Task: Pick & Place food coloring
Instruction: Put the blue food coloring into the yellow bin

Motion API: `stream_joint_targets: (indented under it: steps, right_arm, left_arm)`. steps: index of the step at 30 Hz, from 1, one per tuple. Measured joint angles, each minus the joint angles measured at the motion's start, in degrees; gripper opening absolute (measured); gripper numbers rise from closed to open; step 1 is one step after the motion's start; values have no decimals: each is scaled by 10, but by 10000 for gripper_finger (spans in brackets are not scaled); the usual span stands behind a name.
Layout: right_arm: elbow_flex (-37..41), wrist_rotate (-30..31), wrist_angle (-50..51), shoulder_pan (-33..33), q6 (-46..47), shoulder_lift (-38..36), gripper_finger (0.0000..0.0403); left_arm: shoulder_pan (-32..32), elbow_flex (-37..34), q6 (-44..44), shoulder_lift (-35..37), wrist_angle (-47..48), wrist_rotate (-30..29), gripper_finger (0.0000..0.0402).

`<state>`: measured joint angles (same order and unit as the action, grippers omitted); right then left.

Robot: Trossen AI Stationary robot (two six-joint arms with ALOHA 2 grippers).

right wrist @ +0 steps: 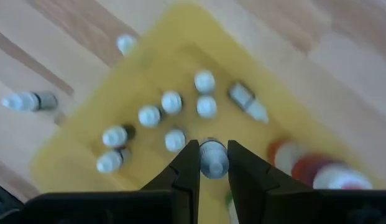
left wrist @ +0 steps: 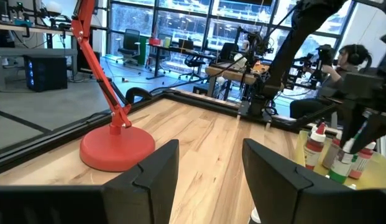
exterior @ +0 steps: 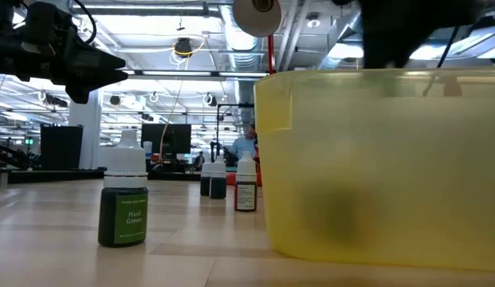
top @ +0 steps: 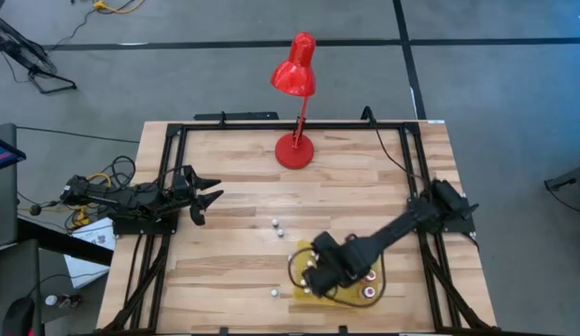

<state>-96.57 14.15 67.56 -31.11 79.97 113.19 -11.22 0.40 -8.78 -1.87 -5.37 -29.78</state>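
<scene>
Right gripper (right wrist: 212, 163) is hanging above the yellow tub (right wrist: 81, 155) at the near edge of the table (top: 364, 177), fingers pinching narrowly on the pale cap of one food coloring bottle (right wrist: 212, 157). The bottle is sitting between the two dark fingers (right wrist: 185, 168), seen cap-on from above. Just beyond the fingertips, inside the tub, more capped bottles (right wrist: 171, 102) are standing in a loose cluster, and one bottle (right wrist: 247, 101) is lying on its side near them. To one side of the gripper, red-and-white caps (right wrist: 317, 171) are showing in the tub, blurred.

Outside the tub, one bottle (right wrist: 28, 101) is standing upright on the wood well apart from the gripper, and another cap (right wrist: 125, 43) is showing just past the tub's far edge.

In the low view, a green bottle (exterior: 124, 199) is standing upright on the table beside the tub wall (exterior: 375, 159), with three darker bottles (exterior: 245, 185) standing farther back.

Left gripper (top: 207, 194) is waiting over the table's left edge, well apart from the tub, jaws standing wide with nothing between them. Ahead of its fingers (left wrist: 149, 174), the red lamp (top: 296, 93) is standing on its round base.
</scene>
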Motion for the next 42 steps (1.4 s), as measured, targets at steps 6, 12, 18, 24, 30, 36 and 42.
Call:
stream_joint_targets:
  steps: [6,12,18,24,30,36,42]
  right_arm:
    - [4,0,24,-41,62,1,56]
    - [25,-24,7,-55,72,2,56]
    - [53,-34,-28,-52,70,2,56]
    - [79,-4,-68,-40,42,2,56]
    - [108,3,-106,-16,-10,6,56]
    - [135,1,-131,0,-37,6,56]
    - [147,1,-147,9,-41,6,56]
  left_arm:
    - [0,0,0,0,0,0,169]
    - [0,0,0,0,0,0,169]
    - [0,0,0,0,0,0,169]
    - [0,0,0,0,0,0,169]
    - [0,0,0,0,0,0,169]
    - [0,0,0,0,0,0,169]
    - [0,0,0,0,0,0,169]
